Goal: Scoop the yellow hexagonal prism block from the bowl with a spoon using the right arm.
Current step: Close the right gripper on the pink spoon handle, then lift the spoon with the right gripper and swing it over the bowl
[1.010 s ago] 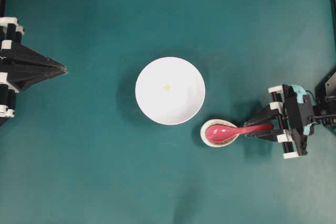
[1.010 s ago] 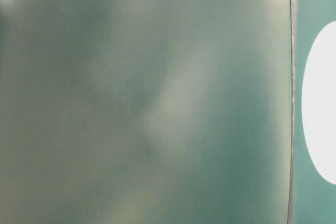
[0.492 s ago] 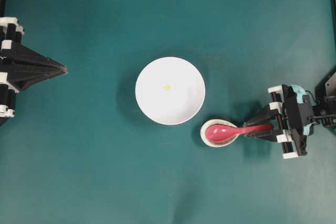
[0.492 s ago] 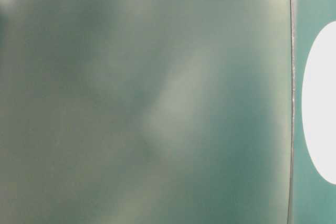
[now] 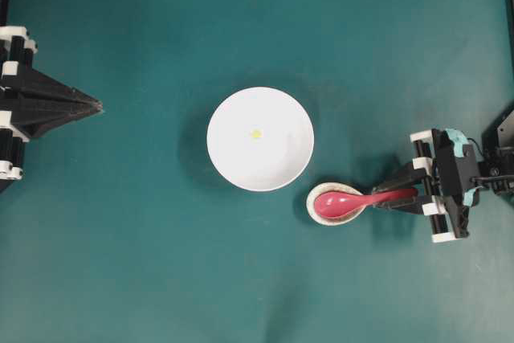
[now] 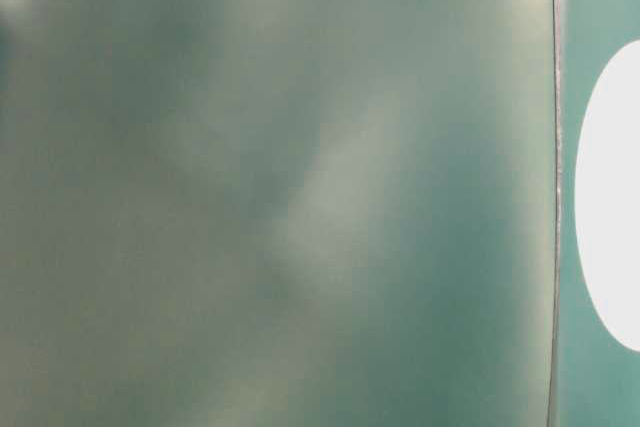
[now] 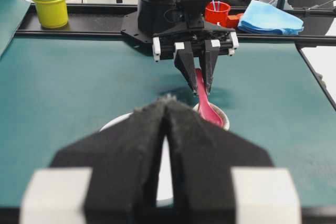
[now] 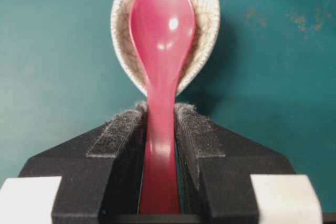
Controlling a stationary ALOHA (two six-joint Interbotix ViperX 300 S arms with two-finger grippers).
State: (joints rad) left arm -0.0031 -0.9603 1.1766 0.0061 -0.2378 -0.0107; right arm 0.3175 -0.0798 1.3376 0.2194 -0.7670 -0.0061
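A tiny yellow hexagonal prism block (image 5: pixel 255 133) lies inside the white bowl (image 5: pixel 281 168) at the table's middle. The pink-red spoon (image 5: pixel 340 202) rests with its scoop in a small speckled spoon rest (image 5: pixel 314 196), to the bowl's lower right. My right gripper (image 5: pixel 401 196) is shut on the spoon's handle. In the right wrist view the pads (image 8: pixel 125 127) press both sides of the handle of the spoon (image 8: pixel 161 40). My left gripper (image 5: pixel 98 106) is shut and empty at the table's left edge, far from the bowl.
Beyond the far table edge in the left wrist view stand a yellow cup (image 7: pixel 49 8), a red cup (image 7: pixel 217 13) and a blue cloth (image 7: pixel 269 19). The table-level view is mostly a blur, with the bowl (image 6: pixel 612 197) at its right edge.
My right gripper's jaws are still closed on the spoon's handle. The spoon, the bowl and the left arm have not moved.
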